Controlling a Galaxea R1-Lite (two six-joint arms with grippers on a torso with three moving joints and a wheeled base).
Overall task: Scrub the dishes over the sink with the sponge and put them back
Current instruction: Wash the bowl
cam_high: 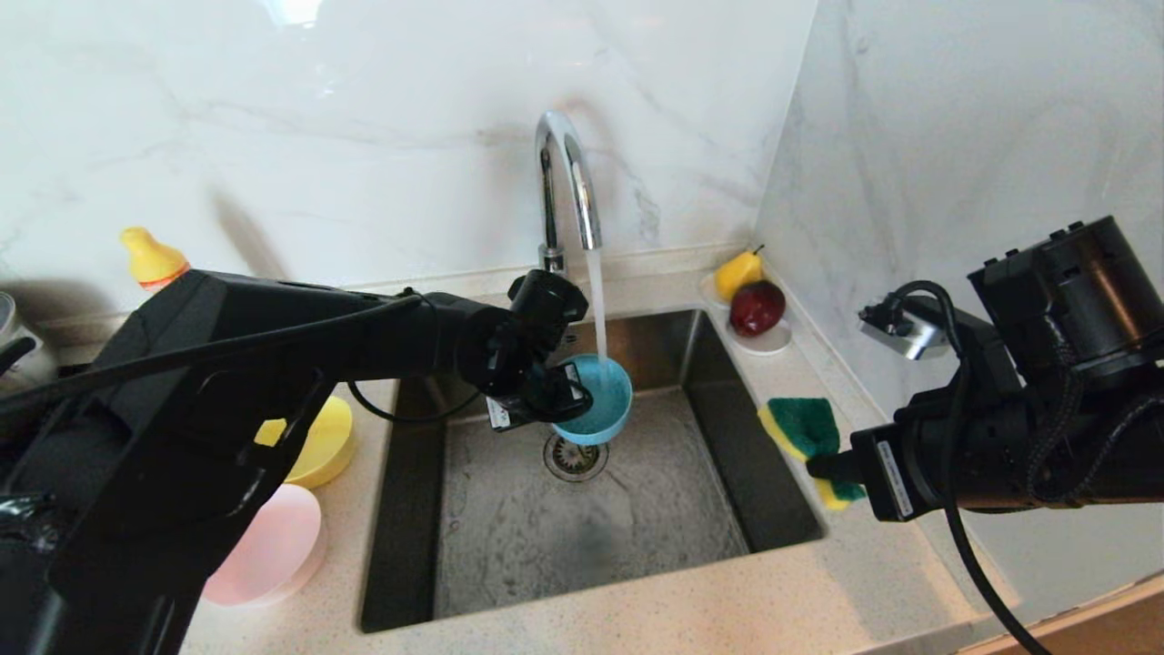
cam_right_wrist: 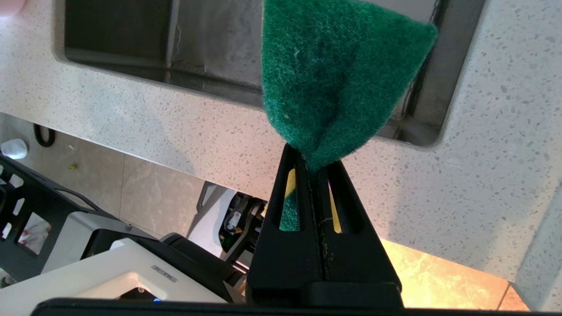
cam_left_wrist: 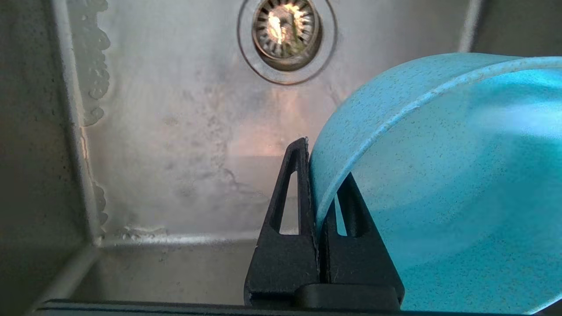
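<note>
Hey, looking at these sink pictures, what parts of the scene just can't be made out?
- Yellow bowl and pink bowl, head view: partly covered by the left arm.
- Left gripper, head view: tips hidden behind the blue bowl it pinches.
- Sponge, head view: middle hidden by the right gripper.
- Blue bowl, left wrist view: cut off by the edge.
- Faucet: absent from both wrist views.

Three bowls (teal bowl (cam_high: 596, 400), yellow bowl (cam_high: 323, 443), pink bowl (cam_high: 268, 544)), one sponge (cam_high: 805, 428) and two fruits are counted.

White marble walls (cam_high: 382, 100) meet in corner; speckled beige countertop (cam_high: 691, 600) (glossy, reflecting light).
</note>
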